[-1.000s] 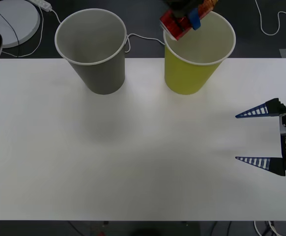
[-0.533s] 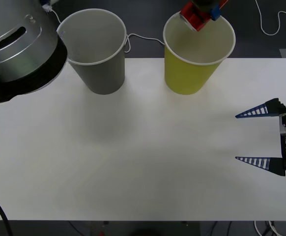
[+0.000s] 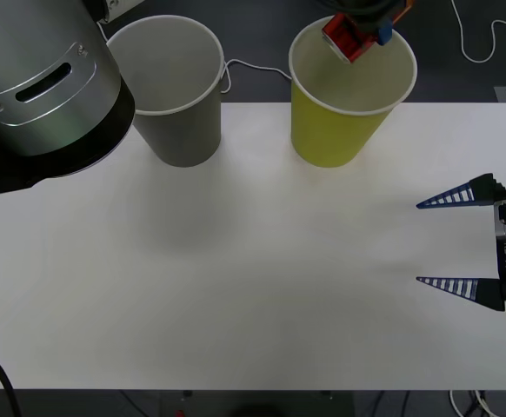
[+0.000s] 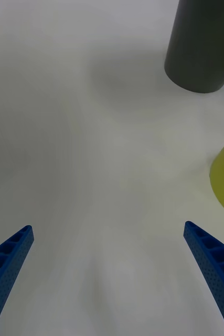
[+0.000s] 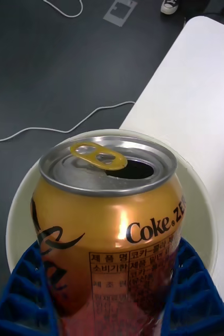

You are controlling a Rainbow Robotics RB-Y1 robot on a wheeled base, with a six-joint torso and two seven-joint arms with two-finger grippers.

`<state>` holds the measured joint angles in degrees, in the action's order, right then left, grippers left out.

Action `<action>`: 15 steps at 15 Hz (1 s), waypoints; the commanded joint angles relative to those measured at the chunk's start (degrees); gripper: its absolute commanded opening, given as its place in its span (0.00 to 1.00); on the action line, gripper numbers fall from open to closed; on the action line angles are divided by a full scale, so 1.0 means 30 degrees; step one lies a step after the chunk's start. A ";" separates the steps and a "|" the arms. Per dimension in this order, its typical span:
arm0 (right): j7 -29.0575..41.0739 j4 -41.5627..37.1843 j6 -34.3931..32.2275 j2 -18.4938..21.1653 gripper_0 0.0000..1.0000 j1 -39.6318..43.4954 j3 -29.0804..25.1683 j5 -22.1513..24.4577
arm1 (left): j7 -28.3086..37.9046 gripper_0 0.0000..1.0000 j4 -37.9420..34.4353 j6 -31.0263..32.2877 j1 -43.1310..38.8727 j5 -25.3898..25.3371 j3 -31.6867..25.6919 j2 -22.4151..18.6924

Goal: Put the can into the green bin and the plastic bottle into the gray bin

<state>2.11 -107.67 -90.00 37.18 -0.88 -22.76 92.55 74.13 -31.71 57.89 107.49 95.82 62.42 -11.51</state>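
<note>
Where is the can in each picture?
Front view: the can is at the top, over the green bin, in the left gripper.
Left wrist view: the can is in the middle.
Right wrist view: not there.
Shared landmark: the green bin.

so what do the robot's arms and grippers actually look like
The right gripper has two blue, ribbed, wedge-shaped fingers tapering to points, on a black and silver wrist block with white RB-Y1 lettering. The left gripper has the same blue fingers with a lattice of open cells. The left arm is a rounded silver shell with a dark slot and a black band.
</note>
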 commanded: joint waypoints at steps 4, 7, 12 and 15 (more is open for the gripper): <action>0.0000 0.0001 0.0000 0.0000 1.00 0.0000 0.0000 -0.0001 | -0.0188 1.00 -0.0005 -0.0079 0.0031 -0.0475 -0.0532 -0.0031; 0.0000 0.0001 0.0000 0.0000 1.00 0.0000 0.0000 -0.0001 | -0.1564 1.00 -0.0474 0.1415 0.0002 -0.0856 -0.1616 -0.0968; 0.0000 0.0001 0.0000 0.0000 1.00 0.0000 0.0000 -0.0001 | -0.1857 1.00 -0.4634 0.3876 -0.1493 -0.1413 -0.3052 -0.4425; 0.0000 0.0001 0.0000 0.0000 1.00 0.0000 0.0000 -0.0001 | -0.2238 1.00 -0.8560 0.4960 -0.3514 -0.1296 -0.4546 -0.7003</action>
<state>2.11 -107.67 -90.00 37.18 -0.88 -22.76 92.55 67.75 -53.73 71.66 98.82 91.83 50.23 -30.15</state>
